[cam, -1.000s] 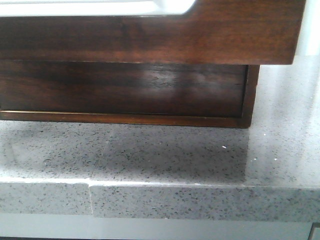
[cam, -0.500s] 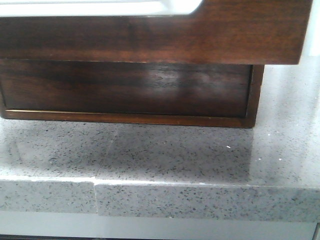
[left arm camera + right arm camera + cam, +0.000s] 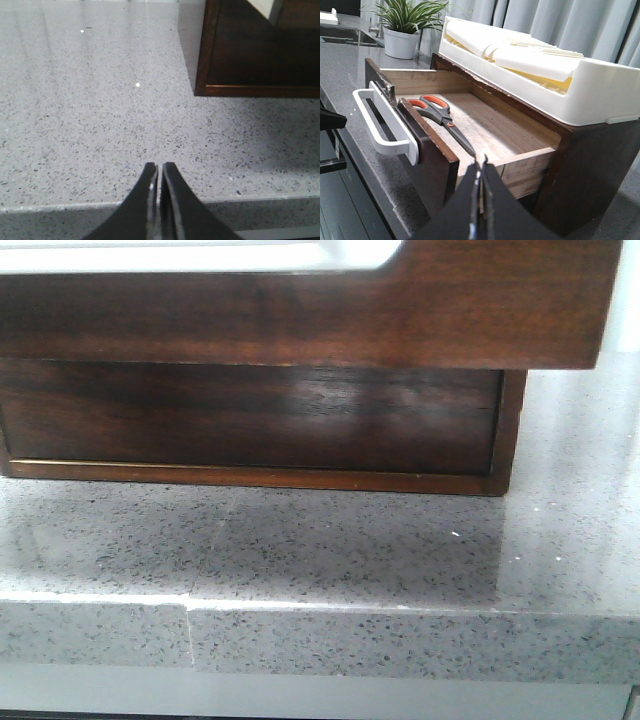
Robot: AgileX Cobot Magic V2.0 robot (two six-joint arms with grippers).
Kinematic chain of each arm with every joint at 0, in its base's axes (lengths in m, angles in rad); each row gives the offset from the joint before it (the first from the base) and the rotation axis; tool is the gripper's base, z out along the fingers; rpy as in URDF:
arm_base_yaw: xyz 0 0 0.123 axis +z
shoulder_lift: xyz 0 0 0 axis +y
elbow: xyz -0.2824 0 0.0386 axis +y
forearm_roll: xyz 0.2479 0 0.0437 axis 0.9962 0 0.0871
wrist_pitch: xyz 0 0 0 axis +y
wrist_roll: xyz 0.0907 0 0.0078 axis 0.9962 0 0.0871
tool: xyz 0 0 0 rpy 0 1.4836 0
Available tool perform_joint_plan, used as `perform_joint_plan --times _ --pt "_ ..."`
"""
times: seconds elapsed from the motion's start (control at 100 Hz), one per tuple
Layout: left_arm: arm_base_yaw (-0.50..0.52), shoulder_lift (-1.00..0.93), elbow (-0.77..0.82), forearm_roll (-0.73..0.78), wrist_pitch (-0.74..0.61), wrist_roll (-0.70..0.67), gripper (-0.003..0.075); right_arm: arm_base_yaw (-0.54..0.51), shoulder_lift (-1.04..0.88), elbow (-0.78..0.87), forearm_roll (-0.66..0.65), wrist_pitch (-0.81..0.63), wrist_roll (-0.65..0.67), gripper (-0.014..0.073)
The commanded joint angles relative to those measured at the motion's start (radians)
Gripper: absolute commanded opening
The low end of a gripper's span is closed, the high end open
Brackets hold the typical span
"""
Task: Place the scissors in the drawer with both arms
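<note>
The drawer stands pulled out of the dark brown cabinet; its glossy front (image 3: pixel 450 310) has a wide white handle. In the right wrist view the drawer front (image 3: pixel 432 165) carries a white handle (image 3: pixel 385 125). The scissors (image 3: pixel 440 116), with orange and grey handles, lie flat on the drawer's wooden floor. My right gripper (image 3: pixel 481 165) is shut and empty, just outside the drawer's near side wall. My left gripper (image 3: pixel 160 167) is shut and empty over the counter's front edge, apart from the cabinet's corner (image 3: pixel 202 85). Neither gripper shows in the front view.
A white plastic organiser (image 3: pixel 545 75) sits on top of the cabinet. A potted plant (image 3: pixel 405 25) stands behind it on the grey speckled counter (image 3: pixel 90 100). The cabinet's lower panel (image 3: pixel 250 420) sits under the pulled-out drawer. The counter's front edge (image 3: pixel 300 605) runs across the front view.
The whole front view has shifted a little to the right in the picture. The drawer and cabinet keep the same relation to each other.
</note>
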Motion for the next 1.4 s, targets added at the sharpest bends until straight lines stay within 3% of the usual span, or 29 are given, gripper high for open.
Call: perform_joint_plan --times 0.0,0.65,0.83,1.02,1.14,1.25,1.39 --pt "-0.003 -0.034 0.021 -0.006 -0.046 -0.016 -0.002 -0.006 0.009 -0.023 -0.007 -0.076 -0.001 -0.0045" --pt "-0.003 -0.034 0.021 -0.006 -0.049 -0.016 -0.002 -0.006 0.009 -0.023 -0.007 -0.076 -0.001 -0.0045" --pt "-0.003 -0.034 0.021 -0.006 -0.049 -0.016 -0.002 -0.035 0.007 0.049 -0.051 -0.109 0.002 -0.0045" --pt "-0.003 -0.034 0.021 -0.006 -0.049 -0.016 -0.002 -0.258 0.007 0.311 -0.182 -0.413 0.212 -0.0045" --pt "-0.003 -0.034 0.021 -0.006 -0.049 -0.016 -0.002 -0.437 -0.015 0.472 -0.192 -0.578 0.246 -0.0045" --pt "-0.003 -0.034 0.021 -0.006 -0.049 -0.016 -0.002 -0.57 -0.089 0.572 -0.23 -0.575 0.246 -0.0045" --pt "-0.003 -0.034 0.021 -0.006 -0.05 -0.016 -0.002 -0.633 -0.189 0.567 -0.254 -0.357 0.246 -0.0045"
